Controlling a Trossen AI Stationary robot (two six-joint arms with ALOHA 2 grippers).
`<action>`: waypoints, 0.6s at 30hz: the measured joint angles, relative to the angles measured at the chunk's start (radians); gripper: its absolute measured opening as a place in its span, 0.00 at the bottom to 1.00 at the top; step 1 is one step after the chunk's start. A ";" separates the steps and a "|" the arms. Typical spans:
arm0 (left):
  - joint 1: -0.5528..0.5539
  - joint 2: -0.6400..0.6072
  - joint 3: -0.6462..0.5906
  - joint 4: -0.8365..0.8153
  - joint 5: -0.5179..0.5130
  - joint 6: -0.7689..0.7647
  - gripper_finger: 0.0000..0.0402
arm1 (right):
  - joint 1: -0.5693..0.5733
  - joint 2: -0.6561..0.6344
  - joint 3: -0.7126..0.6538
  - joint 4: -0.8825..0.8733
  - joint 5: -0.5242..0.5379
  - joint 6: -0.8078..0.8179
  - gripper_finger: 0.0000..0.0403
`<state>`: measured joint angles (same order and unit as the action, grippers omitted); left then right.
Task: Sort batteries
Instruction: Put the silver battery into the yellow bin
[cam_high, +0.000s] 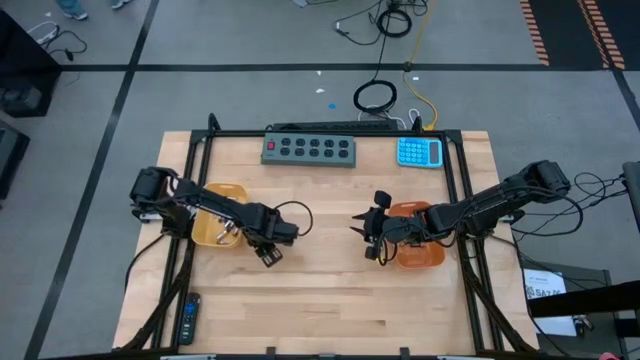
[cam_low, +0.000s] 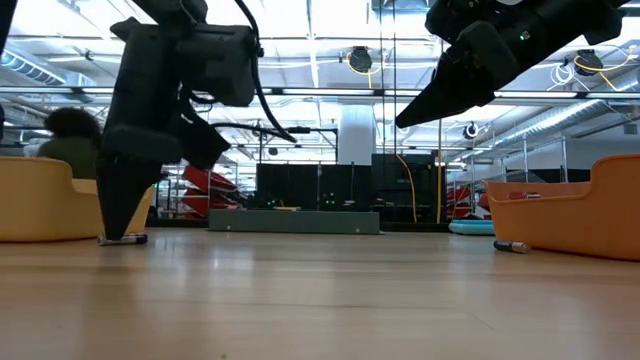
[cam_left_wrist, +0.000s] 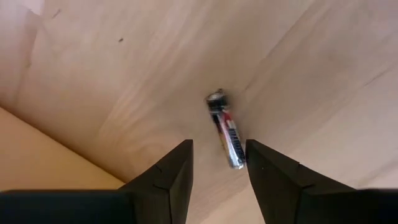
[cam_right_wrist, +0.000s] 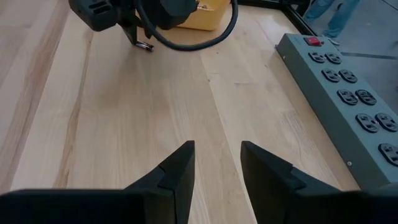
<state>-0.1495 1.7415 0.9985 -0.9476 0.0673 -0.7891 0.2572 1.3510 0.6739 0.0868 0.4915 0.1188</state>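
Note:
One battery (cam_left_wrist: 225, 129), silvery with a dark and red label, lies flat on the wood between the fingers of my left gripper (cam_left_wrist: 219, 146). That gripper is open and points down at the table just right of the yellow tray (cam_high: 218, 228). In the low view its fingertips (cam_low: 122, 232) reach the tabletop beside the battery (cam_low: 133, 238). My right gripper (cam_high: 368, 238) is open and raised above the table, left of the orange tray (cam_high: 420, 250). A second battery (cam_low: 510, 246) lies on the table against the orange tray's foot. My left gripper comes from above, pointing down, with one finger on either side of the lying battery. The battery's near end (cam_left_wrist: 236, 160) is close against one finger (cam_left_wrist: 258, 165); I cannot tell whether they touch. The battery rests on the table.
A grey power strip (cam_high: 310, 148) and a blue calculator (cam_high: 420, 152) sit along the far edge. A black remote (cam_high: 188, 318) lies near the front left corner. Bare wood spans the middle between the two trays. A person sits in the room beyond the table.

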 joint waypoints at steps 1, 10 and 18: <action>-0.001 0.007 0.000 0.000 -0.004 0.012 0.39 | 0.000 0.000 0.000 0.000 0.000 0.000 0.30; -0.007 0.067 0.007 0.018 0.015 0.206 0.27 | 0.000 0.000 0.000 0.000 0.000 0.000 0.30; -0.041 0.058 0.030 -0.004 0.002 0.248 0.05 | 0.000 0.000 0.000 0.000 0.000 0.000 0.30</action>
<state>-0.1905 1.7996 1.0286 -0.9513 0.0693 -0.5413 0.2571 1.3510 0.6739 0.0868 0.4915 0.1184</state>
